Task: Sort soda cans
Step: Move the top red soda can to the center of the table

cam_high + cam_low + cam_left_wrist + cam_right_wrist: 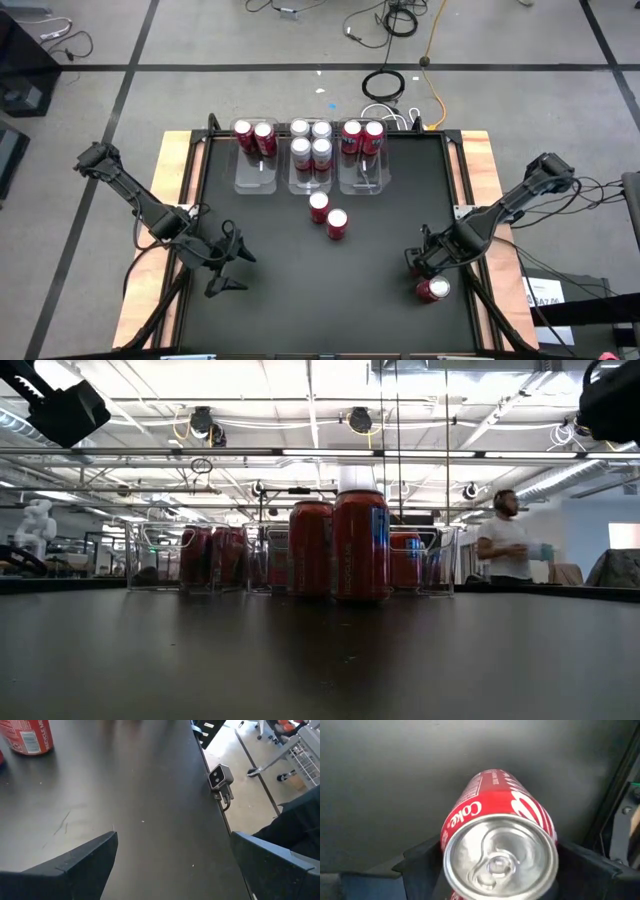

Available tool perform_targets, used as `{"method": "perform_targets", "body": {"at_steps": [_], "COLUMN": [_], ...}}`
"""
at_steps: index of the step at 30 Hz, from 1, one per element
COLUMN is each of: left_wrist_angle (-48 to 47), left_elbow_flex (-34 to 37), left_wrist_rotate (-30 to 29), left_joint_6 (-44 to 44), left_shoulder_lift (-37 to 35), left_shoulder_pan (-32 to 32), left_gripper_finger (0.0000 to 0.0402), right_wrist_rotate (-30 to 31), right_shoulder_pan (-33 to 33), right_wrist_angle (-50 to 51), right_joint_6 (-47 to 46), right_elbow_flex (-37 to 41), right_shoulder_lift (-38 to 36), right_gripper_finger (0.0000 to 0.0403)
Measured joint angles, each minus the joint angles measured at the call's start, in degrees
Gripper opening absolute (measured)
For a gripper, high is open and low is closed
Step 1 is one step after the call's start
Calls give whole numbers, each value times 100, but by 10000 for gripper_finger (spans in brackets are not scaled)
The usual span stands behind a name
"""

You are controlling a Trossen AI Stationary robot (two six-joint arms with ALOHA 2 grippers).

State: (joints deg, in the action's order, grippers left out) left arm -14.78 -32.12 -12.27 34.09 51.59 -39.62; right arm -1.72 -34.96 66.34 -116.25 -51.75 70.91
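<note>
Three clear bins (pixel 362 182) stand along the far edge. The left one holds two red soda cans (pixel 254 136), the middle one several silver cans (pixel 311 142), the right one two red cans (pixel 361 137). Two more red cans (pixel 327 214) stand upright at the table's middle, and another (pixel 433 289) stands near the right edge. My right gripper (pixel 413 265) is beside that one, pointing down, shut on a red can (pixel 505 805). My left gripper (pixel 228 268) hovers open over the near left of the table, with nothing between its fingers (pixel 85 860). My right gripper comes at the red can from above, with its silver top (pixel 499 856) facing the wrist camera. One finger (pixel 420 857) is on each side of the can's upper wall (pixel 451 827), pinching it. I cannot tell whether the can's bottom rests on the table.
Bare black tabletop lies between the two middle cans and both grippers. A raised frame runs along the table's right edge (pixel 462 215). A small camera (pixel 220 777) sits at the table's edge. A person (pixel 505 540) stands in the room beyond the table.
</note>
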Motion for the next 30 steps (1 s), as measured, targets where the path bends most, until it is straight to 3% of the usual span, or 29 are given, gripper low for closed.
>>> {"method": "perform_targets", "body": {"at_steps": [5,10,19,24,30], "left_wrist_angle": [47,56,136,306,401], "left_elbow_flex": [0,0,0,-2,-4], "left_wrist_rotate": [0,0,308,437,455], "left_joint_6": [2,7,21,20,20], "left_shoulder_lift": [0,0,0,0,0], "left_shoulder_pan": [0,0,0,0,0], "left_gripper_finger": [396,396,396,396,396], "right_wrist_rotate": [-9,-2,134,971,2777], "right_shoulder_pan": [0,0,-4,-2,121], "right_wrist_angle": [-185,-172,-8,561,1015], "right_joint_6": [-9,28,47,100,792], "right_elbow_flex": [151,146,14,-872,-2300], "right_shoulder_lift": [-2,-4,27,13,80], "right_gripper_finger": [322,288,287,287,289]}}
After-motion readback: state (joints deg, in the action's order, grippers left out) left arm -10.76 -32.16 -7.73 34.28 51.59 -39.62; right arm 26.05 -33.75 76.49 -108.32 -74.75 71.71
